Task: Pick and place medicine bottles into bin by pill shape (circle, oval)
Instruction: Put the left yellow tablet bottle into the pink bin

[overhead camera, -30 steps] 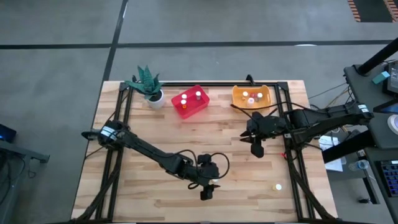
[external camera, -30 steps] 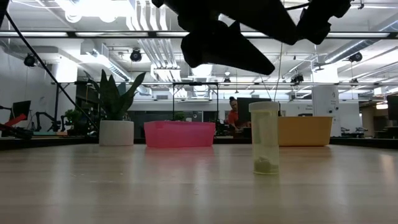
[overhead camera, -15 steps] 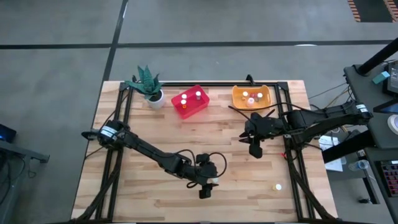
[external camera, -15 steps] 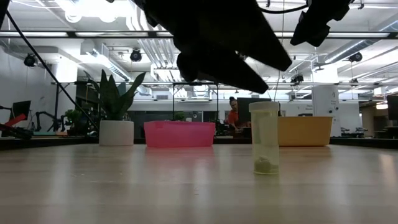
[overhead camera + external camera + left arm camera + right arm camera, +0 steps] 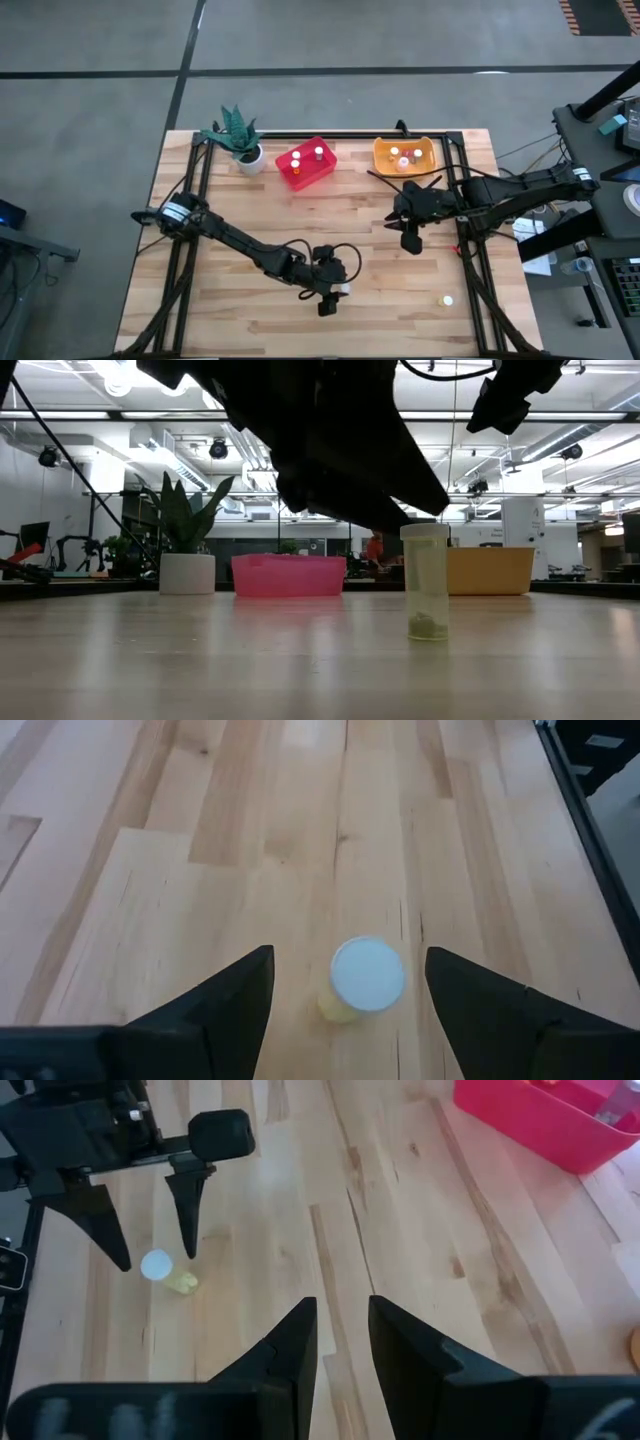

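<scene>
A: Ceiling lights point(image 5: 150, 372) glare overhead in the low view, leaving the arm a black, blurred silhouette.
B: From above, the bench point(image 5: 250, 200) is evenly lit, with soft shadows.

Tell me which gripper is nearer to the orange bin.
Right. The right gripper hangs over the table a short way from the orange bin. The left gripper is much farther off, toward the table's opposite edge.

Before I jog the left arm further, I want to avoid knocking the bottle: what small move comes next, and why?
Probably lower the left gripper straight down, then close. Its fingers stand open on either side of the upright, white-capped medicine bottle, which stands between them on the table, not yet gripped.
</scene>
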Robot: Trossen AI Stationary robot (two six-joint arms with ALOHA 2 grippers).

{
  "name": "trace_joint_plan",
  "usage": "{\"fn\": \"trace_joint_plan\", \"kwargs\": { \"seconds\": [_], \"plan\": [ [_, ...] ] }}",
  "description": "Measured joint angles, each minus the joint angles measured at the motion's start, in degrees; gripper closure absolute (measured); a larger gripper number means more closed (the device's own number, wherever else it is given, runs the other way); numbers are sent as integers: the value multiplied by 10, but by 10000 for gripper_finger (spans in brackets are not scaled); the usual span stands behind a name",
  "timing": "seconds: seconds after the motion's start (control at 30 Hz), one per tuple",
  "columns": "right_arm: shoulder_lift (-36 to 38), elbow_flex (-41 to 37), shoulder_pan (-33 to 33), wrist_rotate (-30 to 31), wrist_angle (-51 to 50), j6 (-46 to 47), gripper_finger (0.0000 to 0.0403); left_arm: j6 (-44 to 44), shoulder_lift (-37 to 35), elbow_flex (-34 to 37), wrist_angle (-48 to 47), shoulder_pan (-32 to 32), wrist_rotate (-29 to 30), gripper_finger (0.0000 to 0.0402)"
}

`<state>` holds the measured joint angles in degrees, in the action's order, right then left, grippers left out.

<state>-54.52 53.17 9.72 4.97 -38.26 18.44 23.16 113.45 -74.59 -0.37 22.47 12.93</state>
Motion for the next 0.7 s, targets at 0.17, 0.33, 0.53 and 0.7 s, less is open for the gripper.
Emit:
{"fn": "trace_joint_plan", "kwargs": {
  "seconds": [0.17,0.33,0.53,0.7],
  "plan": [
    [0,0,0,0,0,0,319,-1,18,1,16,-1,-1,157],
    [0,0,0,1,-1,0,319,-12,39,-1,70,-4,-4,157],
    [0,0,0,1,-4,1,319,-15,38,0,58,-4,-4,184],
    [0,0,0,2,-4,0,319,-12,38,0,54,-3,-4,230]
  ]
}}
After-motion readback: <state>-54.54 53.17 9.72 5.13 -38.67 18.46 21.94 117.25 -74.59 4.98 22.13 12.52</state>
